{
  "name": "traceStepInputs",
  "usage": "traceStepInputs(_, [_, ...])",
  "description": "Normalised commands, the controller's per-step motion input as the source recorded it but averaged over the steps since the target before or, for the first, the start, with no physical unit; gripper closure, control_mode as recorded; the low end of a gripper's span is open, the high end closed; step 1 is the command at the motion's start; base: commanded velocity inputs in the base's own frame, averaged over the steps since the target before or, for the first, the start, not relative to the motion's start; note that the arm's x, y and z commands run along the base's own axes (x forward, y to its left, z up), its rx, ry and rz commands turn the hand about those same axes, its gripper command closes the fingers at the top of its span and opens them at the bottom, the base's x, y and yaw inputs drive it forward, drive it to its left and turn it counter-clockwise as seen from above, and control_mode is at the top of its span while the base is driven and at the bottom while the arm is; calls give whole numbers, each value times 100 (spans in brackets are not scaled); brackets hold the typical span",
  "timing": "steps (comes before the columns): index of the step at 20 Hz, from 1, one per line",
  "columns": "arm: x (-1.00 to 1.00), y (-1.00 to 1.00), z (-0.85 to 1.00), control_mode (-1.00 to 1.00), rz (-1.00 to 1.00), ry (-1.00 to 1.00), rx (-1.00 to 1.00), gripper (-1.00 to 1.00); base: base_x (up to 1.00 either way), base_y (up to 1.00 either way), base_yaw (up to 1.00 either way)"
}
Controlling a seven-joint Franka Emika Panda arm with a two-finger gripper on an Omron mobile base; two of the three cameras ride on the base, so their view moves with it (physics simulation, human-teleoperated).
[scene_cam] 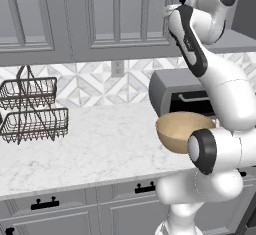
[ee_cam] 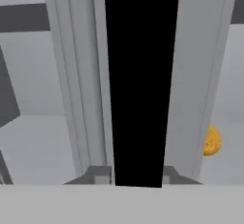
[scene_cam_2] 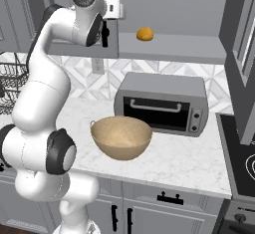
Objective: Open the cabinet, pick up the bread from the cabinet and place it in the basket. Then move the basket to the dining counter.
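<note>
Jaws closed on the black handle (ee_cam: 141, 82) of the cabinet (scene_cam_2: 112, 19) door, bar running 12 to 6 between the fingertips (ee_cam: 97, 174). This door still shut; bread (scene_cam_2: 145, 34) on the shelf at 3 o'clock of the gripper (scene_cam_2: 103, 16), just past the door edge. Basket (scene_cam_2: 121, 137) down at 6 on the marble surface (scene_cam_2: 179, 163), before the toaster oven (scene_cam_2: 162, 102). Ample room.

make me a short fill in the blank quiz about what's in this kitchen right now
The bread sits inside the open ____.
The basket stands on the counter in front of the ____.
The fingers are at the door's black ____.

Missing words: cabinet; toaster oven; handle
</note>
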Motion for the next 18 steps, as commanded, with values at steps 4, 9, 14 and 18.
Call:
traceStepInputs(4, [100, 34, -50, -100, 1, -7, 0, 100, 0, 0, 0])
traceStepInputs(9, [23, 92, -9, -100, 11, 2, 0, 100, 0, 0, 0])
traceStepInputs(14, [-79, 100, 23, -100, 15, 6, 0, 100, 0, 0, 0])
traceStepInputs(18, [-100, 100, 4, -100, 8, 1, 0, 100, 0, 0, 0])
